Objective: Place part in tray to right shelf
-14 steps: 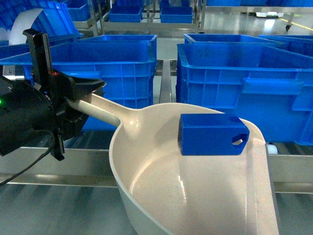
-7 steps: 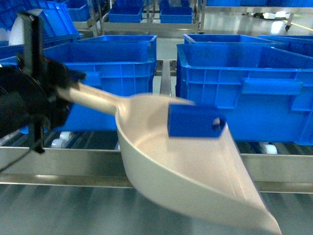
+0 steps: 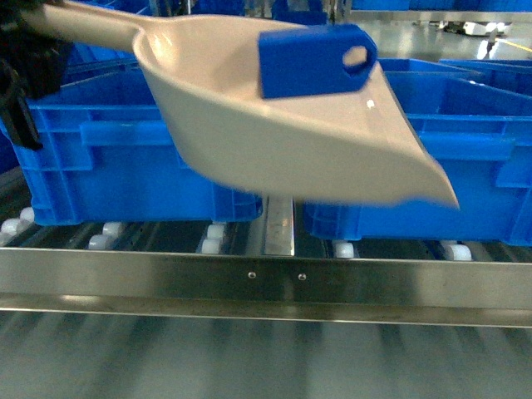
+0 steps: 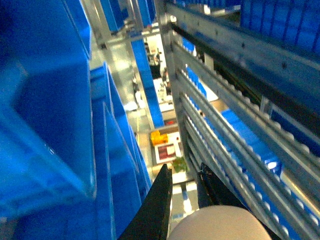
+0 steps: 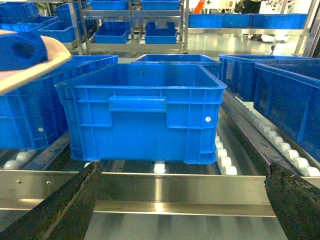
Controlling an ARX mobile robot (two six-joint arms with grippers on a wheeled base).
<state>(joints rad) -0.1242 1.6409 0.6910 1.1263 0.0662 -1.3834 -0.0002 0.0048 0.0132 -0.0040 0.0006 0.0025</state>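
The pale beige tray point(image 3: 249, 91) hangs high in the head view, tilted with its lip down to the right, in front of the blue crates. The small blue part point(image 3: 312, 58) lies inside it against the back wall. My left gripper point(image 4: 182, 172) is shut on the tray's handle point(image 4: 220, 225), whose rounded end shows between the black fingers. The right shelf point(image 3: 399, 278) is the steel rail with white rollers point(image 3: 342, 248) below the tray. My right gripper point(image 5: 182, 200) is open in front of that rail point(image 5: 160, 192), holding nothing. Part point(image 5: 20, 50) and tray lip point(image 5: 35, 70) show at the right wrist view's upper left.
Large blue crates point(image 3: 141, 158) point(image 3: 465, 141) stand on the rollers behind the rail, with a steel divider point(image 3: 280, 224) between them. One crate point(image 5: 142, 112) sits straight ahead of my right gripper, another point(image 5: 287, 95) to its right. More racks stand behind.
My left arm has lifted the tray from low before the rail to high in front of the crates, tilting its lip down to the right. The part stays inside.
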